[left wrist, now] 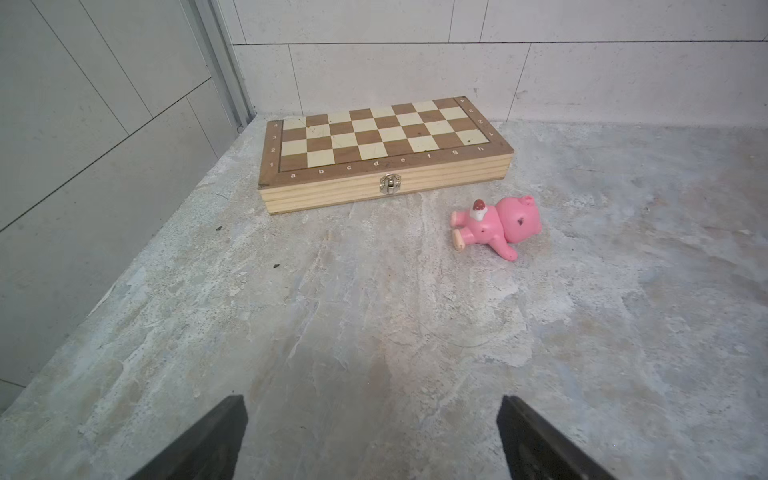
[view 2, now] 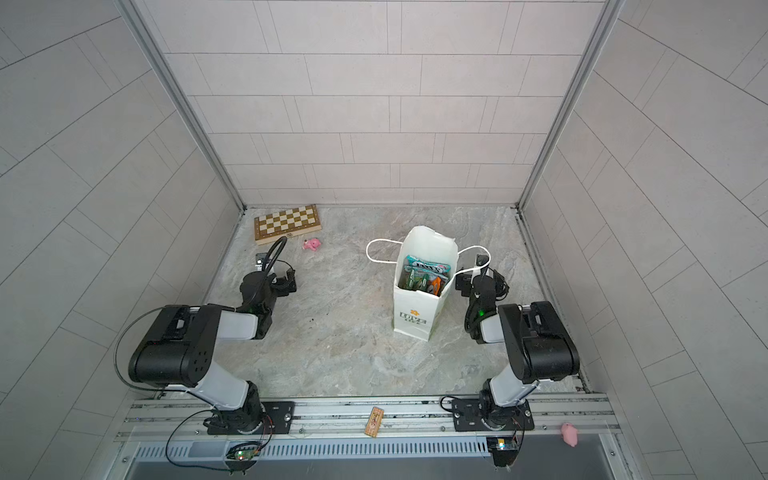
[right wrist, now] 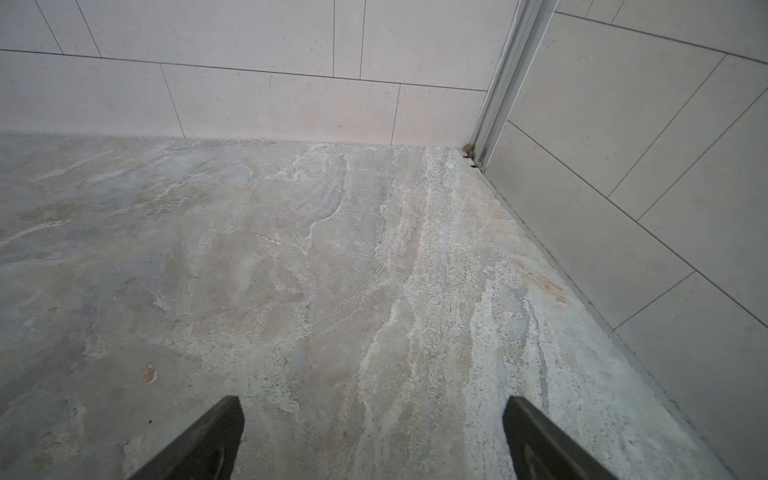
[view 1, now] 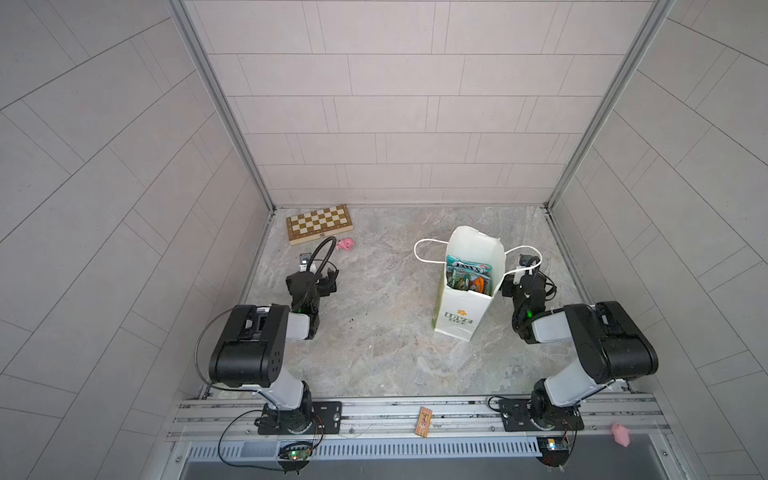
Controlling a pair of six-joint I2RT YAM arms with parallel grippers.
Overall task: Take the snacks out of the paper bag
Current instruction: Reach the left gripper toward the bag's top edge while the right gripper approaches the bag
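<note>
I'm looking at a marbled grey-beige stone tabletop (view 1: 374, 353) boxed in on three sides by pale tiled walls (view 1: 395, 104), with an aluminium rail (view 1: 395, 409) along the near edge. I take the table's middle as the dial in both top views. The paper bag (view 1: 459, 320) (view 2: 415, 322) stands upright at about 2 o'clock with its mouth open, and the snacks (view 1: 468, 274) (view 2: 426, 272) are packed on edge inside it. The chessboard box (view 1: 319, 223) (left wrist: 386, 141) lies in the 11 o'clock corner, and the pink toy (view 1: 345, 244) (left wrist: 496, 226) is on its side just beside it. My left gripper (left wrist: 370, 401) hangs over bare stone at 9 o'clock, fingers spread wide and empty. My right gripper (right wrist: 372, 400), at the bag's 3 o'clock, is likewise spread and empty.
</note>
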